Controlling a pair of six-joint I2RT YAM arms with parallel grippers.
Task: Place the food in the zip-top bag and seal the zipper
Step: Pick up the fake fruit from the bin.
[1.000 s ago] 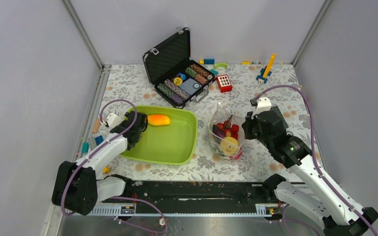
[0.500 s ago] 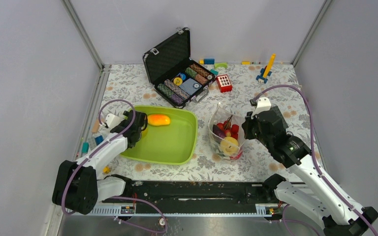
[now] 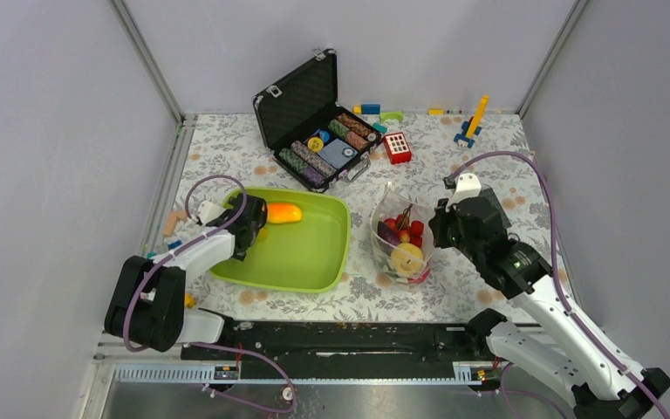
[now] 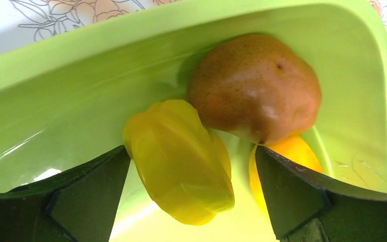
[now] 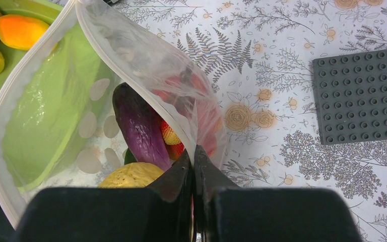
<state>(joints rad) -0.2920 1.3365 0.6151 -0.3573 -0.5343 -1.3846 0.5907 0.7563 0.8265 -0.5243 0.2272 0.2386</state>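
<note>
At the left end of the lime-green tray, the left gripper has its jaws spread wide, one on each side of a yellow starfruit — a brown fruit and an orange fruit lie just beyond. The right gripper is clamped onto the rim of the zip-top bag, whose mouth gapes above the floral surface — a purple eggplant, red berries and a yellow fruit sit inside.

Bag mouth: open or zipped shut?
Open. The zip-top bag gapes wide at its mouth, right gripper pinching one wall; eggplant visible inside.
</note>
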